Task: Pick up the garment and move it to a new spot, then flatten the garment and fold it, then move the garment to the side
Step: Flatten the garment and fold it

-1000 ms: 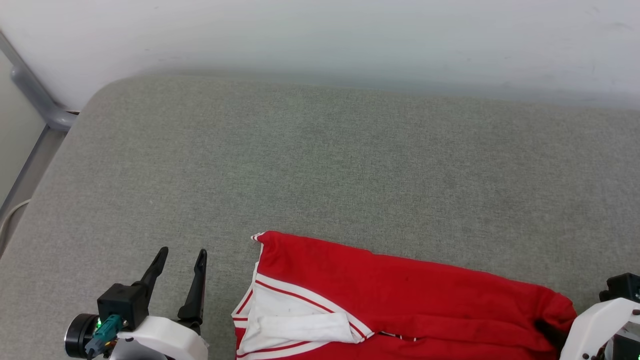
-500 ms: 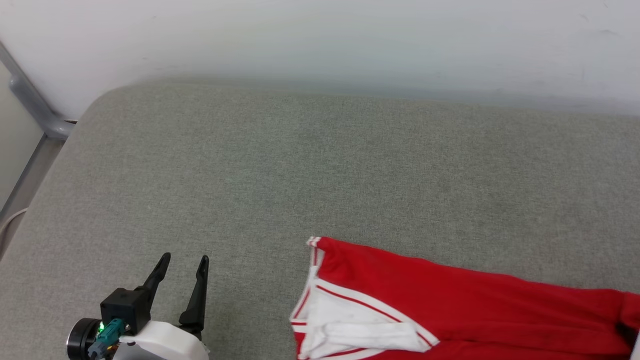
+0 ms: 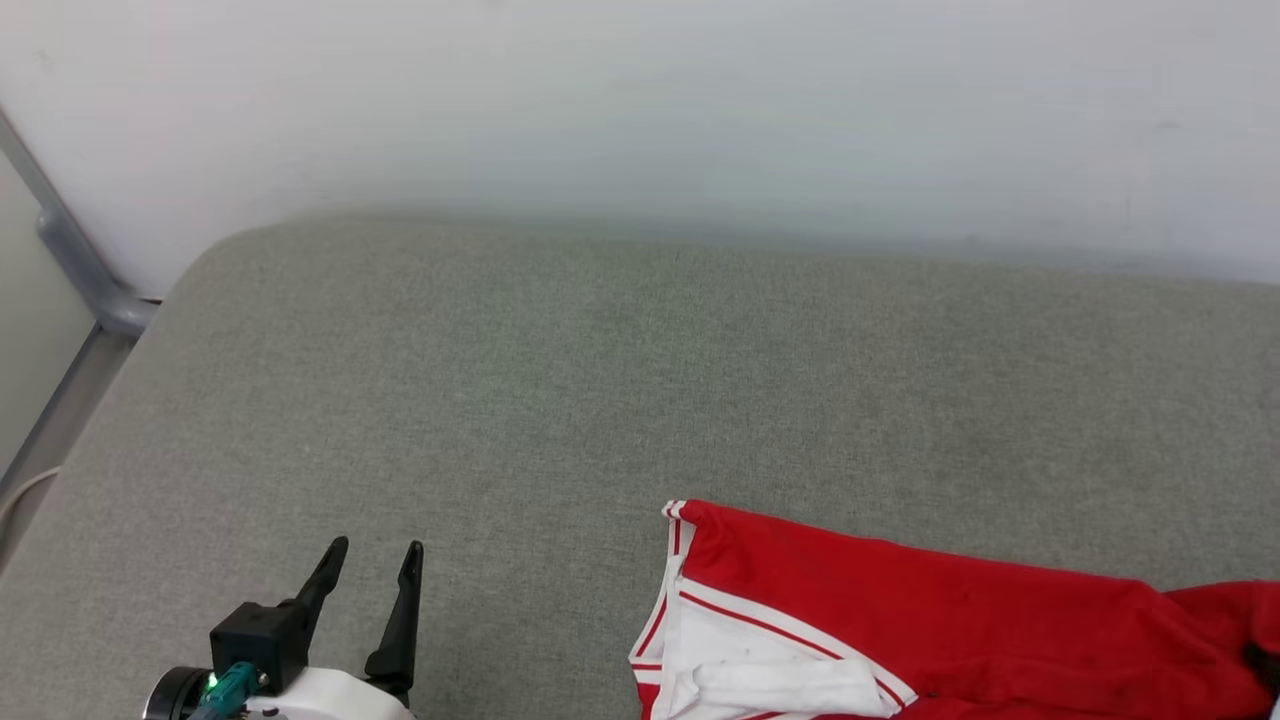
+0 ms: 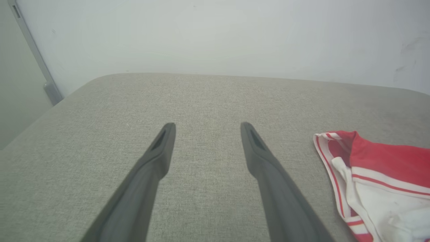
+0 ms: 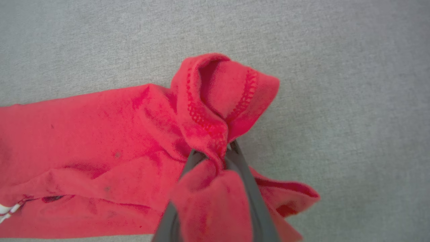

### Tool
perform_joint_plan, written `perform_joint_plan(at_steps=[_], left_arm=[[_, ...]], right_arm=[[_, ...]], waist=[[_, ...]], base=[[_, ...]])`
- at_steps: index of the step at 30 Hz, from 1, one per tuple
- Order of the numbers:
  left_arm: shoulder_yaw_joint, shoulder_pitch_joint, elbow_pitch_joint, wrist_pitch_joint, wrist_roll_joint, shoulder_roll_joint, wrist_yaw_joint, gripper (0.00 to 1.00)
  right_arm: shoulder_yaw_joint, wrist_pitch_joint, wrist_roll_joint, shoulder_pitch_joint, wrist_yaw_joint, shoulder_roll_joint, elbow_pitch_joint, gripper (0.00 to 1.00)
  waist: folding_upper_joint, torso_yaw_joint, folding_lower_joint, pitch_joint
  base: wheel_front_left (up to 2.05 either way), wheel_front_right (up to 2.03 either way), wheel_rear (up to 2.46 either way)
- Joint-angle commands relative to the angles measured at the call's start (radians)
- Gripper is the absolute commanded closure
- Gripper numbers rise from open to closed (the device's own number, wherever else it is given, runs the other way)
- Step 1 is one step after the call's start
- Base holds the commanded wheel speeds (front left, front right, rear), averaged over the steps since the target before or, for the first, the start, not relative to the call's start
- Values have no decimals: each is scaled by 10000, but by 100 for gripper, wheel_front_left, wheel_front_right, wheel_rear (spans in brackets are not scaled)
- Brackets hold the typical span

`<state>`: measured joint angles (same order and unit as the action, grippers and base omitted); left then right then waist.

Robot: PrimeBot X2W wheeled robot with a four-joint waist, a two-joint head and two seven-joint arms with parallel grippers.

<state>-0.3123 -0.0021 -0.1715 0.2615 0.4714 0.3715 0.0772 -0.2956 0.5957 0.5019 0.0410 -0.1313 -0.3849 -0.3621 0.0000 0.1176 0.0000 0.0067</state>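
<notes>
At the far left, beyond the rounded corner of the grey cushion [image 3: 600, 380], a grey metal rail [image 3: 90, 290] slants down against the pale wall [image 3: 640, 100] that runs along the cushion's far edge.

On the cushion's near left part the left gripper [image 3: 378, 547] hovers with its two dark fingers spread wide and nothing between them. In the left wrist view the same gripper [image 4: 207, 125] points toward the cushion's far edge, with bare grey fabric showing between the fingers.

Further right, along the cushion's near edge, lies the garment [image 3: 950, 620]. It stretches as a long red band toward the cushion's right side. Its left end shows a white sleeve [image 3: 760, 660] folded over on itself and red-white striped trim [image 3: 672, 560]. The left wrist view shows that end of the garment [image 4: 386, 158] resting on the cushion, well apart from the left fingers.

At the cushion's near right, the right wrist view shows the right gripper [image 5: 215, 151] clenched on a bunched red hem of the garment [image 5: 100, 134]. The cloth puckers above the fingertips and drapes over the fingers.
</notes>
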Motion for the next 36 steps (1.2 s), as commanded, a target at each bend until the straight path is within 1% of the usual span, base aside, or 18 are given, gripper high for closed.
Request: perform_joint_plan(at_steps=[1,6,9,15,20,22,25,27,31,36], left_arm=[[33,153,-38,49,23,-39,-47,0],[-6,206,-60,49,9,-163,-120,0],[41,262,-53,49,-23,-201,-139,0],[172,302,-70,48,-91,-208,-187,0],[262,339,-83,48,-111,-175,-205,0],[311,339,-75,49,-101,-168,-212,0],[341,349,-67,49,-96,-164,-222,0],[362,342,-85,48,-106,-168,-218,0],[365,353,-114,50,-109,-187,-241,0],[318,315,-158,49,-124,-198,-259,0]], right_arm=[[127,244,215,-261,11,190,367,100],[382,1126,693,-791,9,566,1745,100],[583,1577,898,-1013,9,916,2586,100],[911,2497,1261,-1130,9,2079,3843,100],[1285,3036,1410,-1061,9,2988,4495,100],[1404,3158,1604,-948,9,3221,4552,100],[1491,3137,1831,-799,9,3317,4462,100],[1821,2965,2552,-745,9,3356,4151,100],[2686,2087,3649,-407,9,3353,3304,100],[3850,822,4215,85,9,3350,2109,100]], waist=[[0,-4,0,-228],[0,118,0,-438],[0,204,0,-481],[0,479,0,-502],[0,702,0,-490],[0,792,0,-479],[0,870,0,-480],[0,954,0,-486],[0,1100,0,-508],[0,1290,0,-515]], base=[[0,0,0],[0,0,0],[0,0,0],[0,0,0],[0,0,0],[0,0,0],[0,0,0],[0,0,0],[0,0,0],[0,0,0]])
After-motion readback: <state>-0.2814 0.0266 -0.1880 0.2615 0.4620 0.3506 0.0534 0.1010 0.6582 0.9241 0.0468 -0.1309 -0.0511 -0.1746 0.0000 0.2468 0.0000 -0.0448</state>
